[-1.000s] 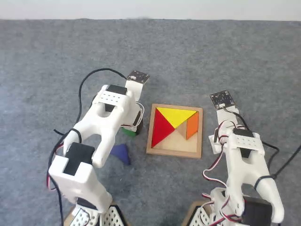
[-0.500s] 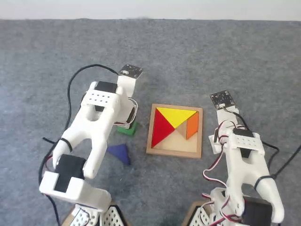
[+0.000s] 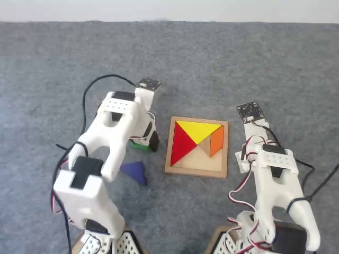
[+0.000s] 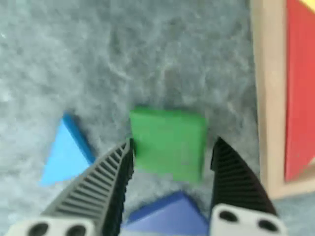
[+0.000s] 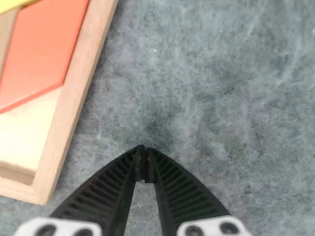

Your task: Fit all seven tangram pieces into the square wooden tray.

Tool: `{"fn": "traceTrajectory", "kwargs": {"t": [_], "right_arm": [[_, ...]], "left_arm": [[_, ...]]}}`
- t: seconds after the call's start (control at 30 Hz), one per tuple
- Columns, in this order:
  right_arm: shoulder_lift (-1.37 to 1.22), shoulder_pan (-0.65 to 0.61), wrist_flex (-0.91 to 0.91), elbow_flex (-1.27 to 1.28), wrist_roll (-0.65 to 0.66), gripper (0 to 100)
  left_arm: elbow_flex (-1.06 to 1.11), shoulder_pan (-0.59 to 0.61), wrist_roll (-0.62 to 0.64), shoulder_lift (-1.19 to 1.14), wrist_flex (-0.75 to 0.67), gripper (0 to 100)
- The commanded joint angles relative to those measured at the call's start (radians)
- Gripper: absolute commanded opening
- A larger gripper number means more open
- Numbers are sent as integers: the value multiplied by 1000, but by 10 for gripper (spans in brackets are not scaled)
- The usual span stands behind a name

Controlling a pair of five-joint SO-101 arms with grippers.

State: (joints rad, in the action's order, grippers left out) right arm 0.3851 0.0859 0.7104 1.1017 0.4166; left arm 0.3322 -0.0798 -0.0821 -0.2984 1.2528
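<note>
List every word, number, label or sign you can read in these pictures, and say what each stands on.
No text can be read.
The square wooden tray, the red triangle piece and the green square piece are plain.
The small dark circuit board on an arm carries pale marks too small to read.

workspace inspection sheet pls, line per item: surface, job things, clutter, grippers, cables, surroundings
surface: grey carpet under everything
job's things: wooden tray holds a red triangle, yellow triangle and orange piece; green square, dark blue triangle and light blue triangle lie outside on the carpet
clutter: nothing seen
grippers: left gripper open, fingers either side of the green square; right gripper shut over carpet beside the tray
cables: black cable loops above the left arm
surroundings: pale wall at the far edge
</note>
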Motion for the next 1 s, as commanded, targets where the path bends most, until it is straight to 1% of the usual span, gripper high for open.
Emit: {"fn": "traceTrajectory", "kwargs": {"t": [0.0, 0.2, 0.47, 0.6, 0.9, 0.97], "right_arm": [[-1, 5, -13, -52, 8, 8], [-1, 5, -13, -52, 8, 8], [-1, 5, -13, -52, 8, 8], [-1, 5, -13, -52, 8, 8], [-1, 5, -13, -52, 8, 8], [-1, 5, -13, -52, 8, 8]], "left_arm": [[-65, -2, -14, -51, -12, 254], [-71, 3, -11, -91, -29, 246], [-62, -6, -6, -69, -15, 115], [-42, -6, -6, 23, 11, 85], [-21, -6, -11, 272, 124, 84], [-19, -25, -12, 318, 155, 84]]}}
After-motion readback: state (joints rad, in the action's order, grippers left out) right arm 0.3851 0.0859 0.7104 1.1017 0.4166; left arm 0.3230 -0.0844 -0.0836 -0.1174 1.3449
